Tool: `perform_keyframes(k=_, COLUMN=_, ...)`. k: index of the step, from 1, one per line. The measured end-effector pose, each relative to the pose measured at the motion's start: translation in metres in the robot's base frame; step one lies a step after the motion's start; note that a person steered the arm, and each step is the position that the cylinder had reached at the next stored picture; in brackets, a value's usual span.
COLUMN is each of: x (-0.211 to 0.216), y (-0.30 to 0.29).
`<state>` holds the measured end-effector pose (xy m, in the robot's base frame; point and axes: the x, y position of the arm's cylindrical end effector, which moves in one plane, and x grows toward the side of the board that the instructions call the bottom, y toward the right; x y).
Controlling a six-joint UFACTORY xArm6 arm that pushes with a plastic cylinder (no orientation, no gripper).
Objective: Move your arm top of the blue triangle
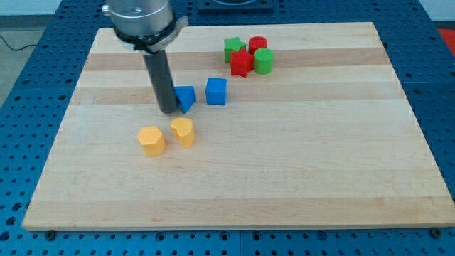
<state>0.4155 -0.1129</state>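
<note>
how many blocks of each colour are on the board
blue: 2, the triangle beside my tip and the cube
yellow: 2, and
red: 2, and
green: 2, and
total: 8 blocks

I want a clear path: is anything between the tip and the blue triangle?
Nothing: in the camera view my tip sits right against the blue triangle, on its left, with no visible gap. The blue cube lies beyond, to the right.
</note>
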Motion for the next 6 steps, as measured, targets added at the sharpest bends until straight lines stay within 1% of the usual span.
perform_keyframes(k=1, x=-0.005, y=0.019)
perform_keyframes(k=2, x=-0.005, y=0.024)
perform_keyframes(k=3, x=-0.005, y=-0.002)
perform_keyframes(k=4, x=-0.026, y=-0.037)
perform_keyframes(k=5, x=-0.06, y=-0.039)
perform_keyframes(k=6, x=-0.065, y=-0.021)
